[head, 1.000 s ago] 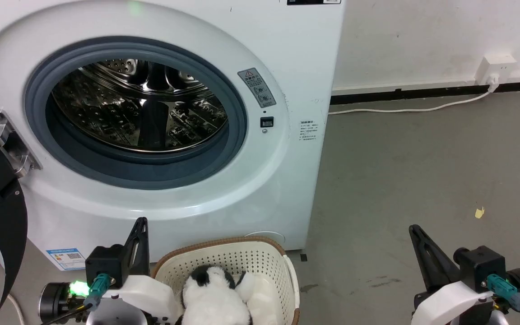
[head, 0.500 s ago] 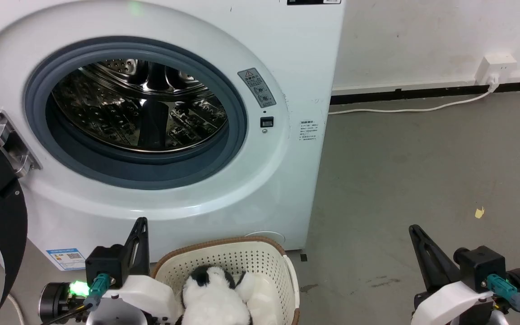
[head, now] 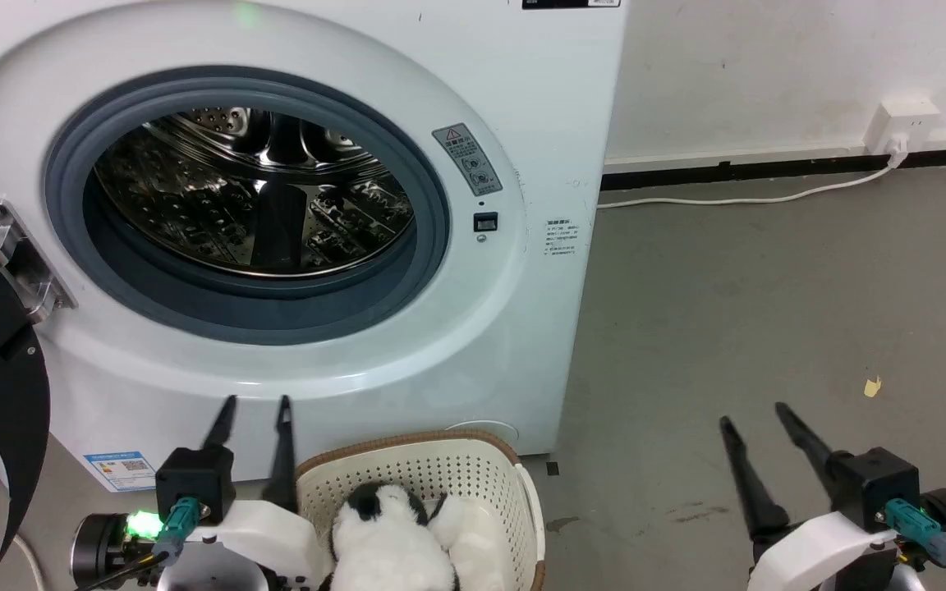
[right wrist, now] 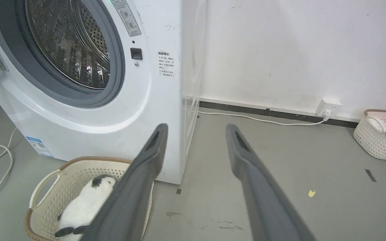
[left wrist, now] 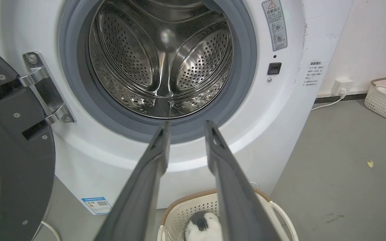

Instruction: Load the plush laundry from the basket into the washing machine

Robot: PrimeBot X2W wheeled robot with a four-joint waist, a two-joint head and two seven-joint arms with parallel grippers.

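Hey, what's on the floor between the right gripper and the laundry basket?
Between the right gripper and the basket lies just grey floor with faint stains, seen in the head view.

The washing machine carries a warning-triangle sticker; its print is unreadable.

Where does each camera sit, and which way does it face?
Head view: head-mounted, looking down at the white front-loading washing machine; left pincer, right pincer below.
Left wrist view: on that wrist, along its pincer toward the steel drum.
Right wrist view: likewise, its pincer toward the grey floor.
All share the cream perforated basket holding the black-and-white plush toy.
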